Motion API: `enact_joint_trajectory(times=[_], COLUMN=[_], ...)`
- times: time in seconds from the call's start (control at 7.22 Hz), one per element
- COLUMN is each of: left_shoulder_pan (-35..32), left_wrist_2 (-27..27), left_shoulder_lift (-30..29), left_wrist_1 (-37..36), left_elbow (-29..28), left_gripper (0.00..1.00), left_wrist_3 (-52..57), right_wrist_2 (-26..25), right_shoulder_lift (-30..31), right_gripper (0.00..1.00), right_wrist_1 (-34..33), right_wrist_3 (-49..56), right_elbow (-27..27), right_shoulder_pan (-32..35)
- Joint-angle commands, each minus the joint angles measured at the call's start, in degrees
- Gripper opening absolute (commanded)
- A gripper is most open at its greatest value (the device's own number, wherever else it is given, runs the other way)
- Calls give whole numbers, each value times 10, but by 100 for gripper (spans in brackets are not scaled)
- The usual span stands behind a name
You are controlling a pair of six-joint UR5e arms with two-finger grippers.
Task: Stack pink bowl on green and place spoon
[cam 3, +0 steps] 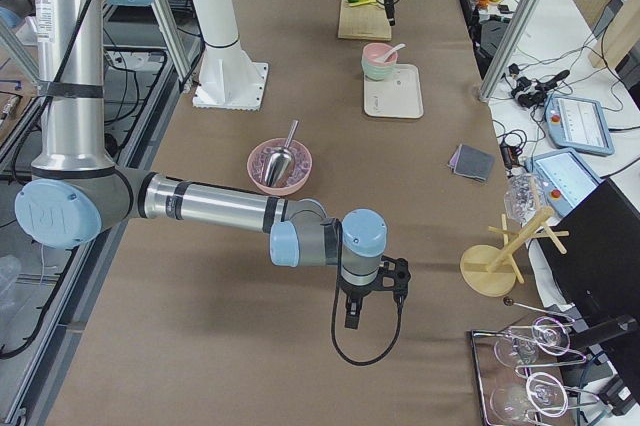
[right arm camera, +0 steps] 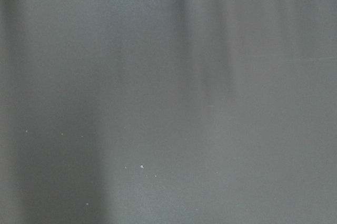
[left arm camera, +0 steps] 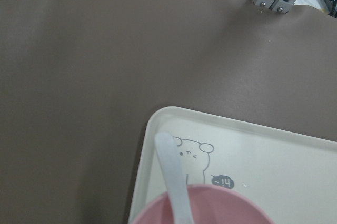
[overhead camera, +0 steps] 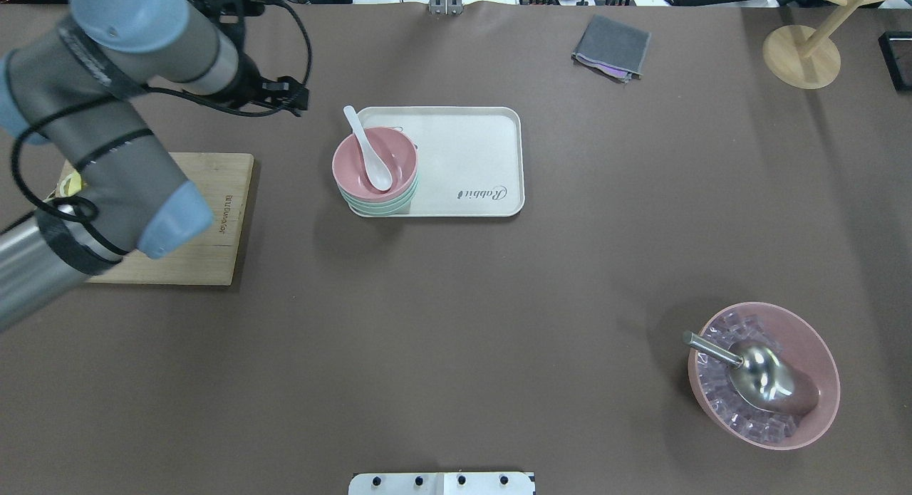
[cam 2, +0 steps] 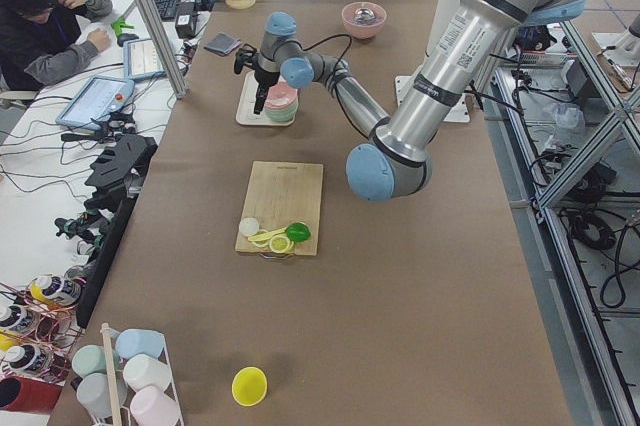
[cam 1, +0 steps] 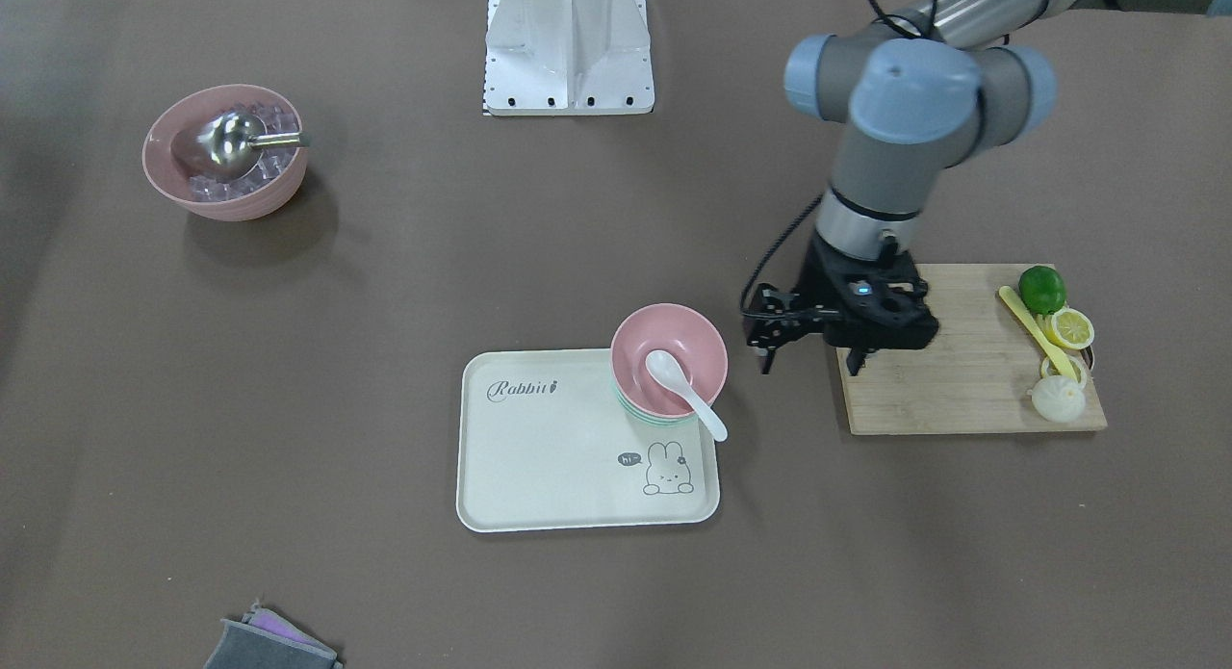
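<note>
A pink bowl (cam 1: 669, 353) sits on a stack of green bowls (cam 1: 643, 414) at the corner of the cream tray (cam 1: 539, 457). A white spoon (cam 1: 679, 385) lies in the pink bowl, its handle over the rim. The stack also shows in the overhead view (overhead camera: 375, 169). My left gripper (cam 1: 866, 359) hangs empty and open between the tray and the wooden cutting board (cam 1: 948, 390), apart from the bowls. The left wrist view shows the spoon handle (left arm camera: 174, 182) and the pink rim (left arm camera: 210, 208). My right gripper (cam 3: 352, 321) shows only in the exterior right view; it is open and empty.
A large pink bowl (overhead camera: 764, 375) of ice cubes with a metal scoop (overhead camera: 748, 370) stands at the near right. A lime, lemon slices and a yellow utensil (cam 1: 1060, 360) lie on the board. A grey cloth (overhead camera: 611, 48) and a wooden stand (overhead camera: 801, 46) are at the far side.
</note>
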State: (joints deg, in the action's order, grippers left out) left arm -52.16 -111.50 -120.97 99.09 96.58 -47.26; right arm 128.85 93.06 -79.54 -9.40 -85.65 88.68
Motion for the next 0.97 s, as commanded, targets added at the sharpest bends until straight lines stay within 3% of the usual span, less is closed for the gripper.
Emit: enact_joint_trajectory(times=[0.0,0.42,0.55,0.69,0.83], left_shoulder_pan=[-115,-245,-289,-301,-299], left_wrist_2=[-89,-119,-132,-177,-183], left_shoulder_lift=[88,162,172,189,214], left_wrist_1=[-15,-89,-129,-155,-155], left_elbow=[8,3,-2,-5,-9], left_gripper=[99,99,99,99,99], left_wrist_3=[244,542,584,585,584], right_wrist_2=[-2,-2,-2,2,6], right_shoulder_lift=[3,-2,-5,-6,-4], right_gripper=[100,100,100,100,100], right_wrist_1=[0,1,-1,-5,-9], right_wrist_3=[0,11,41,65,72], right_elbow=[0,-3,-3,-7,-10], right_shoulder_pan=[0,0,0,0,3])
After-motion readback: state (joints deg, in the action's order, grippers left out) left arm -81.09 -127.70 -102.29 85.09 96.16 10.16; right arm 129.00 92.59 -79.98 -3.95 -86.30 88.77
